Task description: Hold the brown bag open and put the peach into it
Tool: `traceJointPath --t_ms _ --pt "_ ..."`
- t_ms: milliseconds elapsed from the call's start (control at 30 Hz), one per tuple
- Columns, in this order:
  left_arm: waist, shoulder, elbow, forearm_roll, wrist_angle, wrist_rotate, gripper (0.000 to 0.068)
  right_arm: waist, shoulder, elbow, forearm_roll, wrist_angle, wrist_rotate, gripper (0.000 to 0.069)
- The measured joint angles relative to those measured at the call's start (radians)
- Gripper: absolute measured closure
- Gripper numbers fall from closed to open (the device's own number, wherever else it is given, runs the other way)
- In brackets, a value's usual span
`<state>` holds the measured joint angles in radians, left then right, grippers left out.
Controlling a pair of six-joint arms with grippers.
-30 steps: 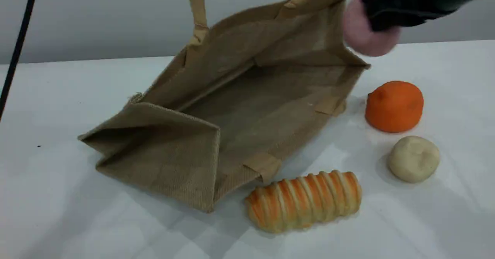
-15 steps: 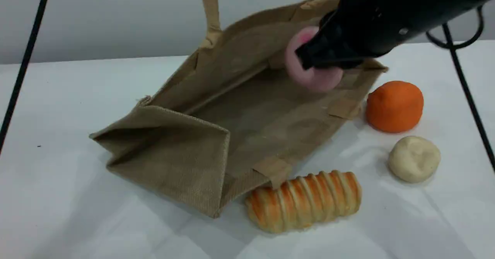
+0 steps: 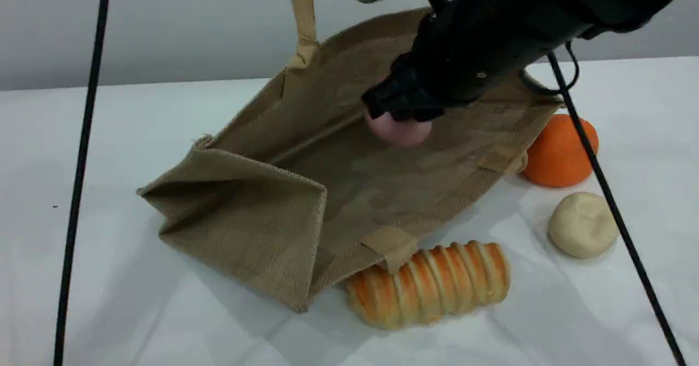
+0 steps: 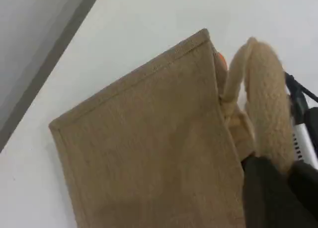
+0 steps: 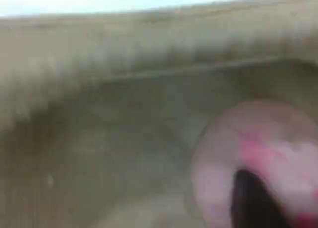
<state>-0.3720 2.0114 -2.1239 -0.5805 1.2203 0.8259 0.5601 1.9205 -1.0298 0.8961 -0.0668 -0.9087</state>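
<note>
One arm (image 3: 491, 33) slanting into brown bag (image 3: 262, 218)

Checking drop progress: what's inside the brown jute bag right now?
Inside the tan-brown woven jute tote: the small dull pink peach under the right claw, above the lower wall. Whether the peach rests on the fabric is hidden; nothing else shows inside.

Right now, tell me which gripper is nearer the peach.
Right. The right gripper is inside the brown bag, directly on top of the peach. The left gripper is up at the bag's handle, away from the peach.
</note>
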Motion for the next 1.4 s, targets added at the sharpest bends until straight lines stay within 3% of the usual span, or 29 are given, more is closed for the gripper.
traceJointPath --t_ms 200,333,500,733,1000,1267,1400 --pt "0.000 0.000 0.000 0.003 0.001 -0.001 0.0597 -0.002 -0.008 -0.007 0.073 -0.011 0.000 0.0158" --pt "0.000 0.000 0.000 0.004 0.001 -0.001 0.0597 -0.009 -0.033 -0.006 0.073 -0.003 -0.030 0.0027" --pt "0.000 0.000 0.000 0.004 0.001 -0.001 0.0597 -0.071 -0.103 -0.004 0.072 0.050 -0.042 0.0035" --pt "0.000 0.000 0.000 0.004 0.001 -0.001 0.0598 -0.250 -0.225 -0.003 0.065 0.180 -0.044 0.0089" --pt "0.000 0.000 0.000 0.004 0.001 -0.001 0.0598 -0.431 -0.354 -0.005 0.065 0.192 -0.044 0.0098" --pt "0.000 0.000 0.000 -0.001 0.001 -0.001 0.0594 -0.443 -0.387 -0.005 0.065 0.175 -0.044 0.0099" --pt "0.000 0.000 0.000 -0.010 0.001 -0.001 0.0532 -0.443 -0.387 -0.005 0.066 0.175 -0.044 0.0099"
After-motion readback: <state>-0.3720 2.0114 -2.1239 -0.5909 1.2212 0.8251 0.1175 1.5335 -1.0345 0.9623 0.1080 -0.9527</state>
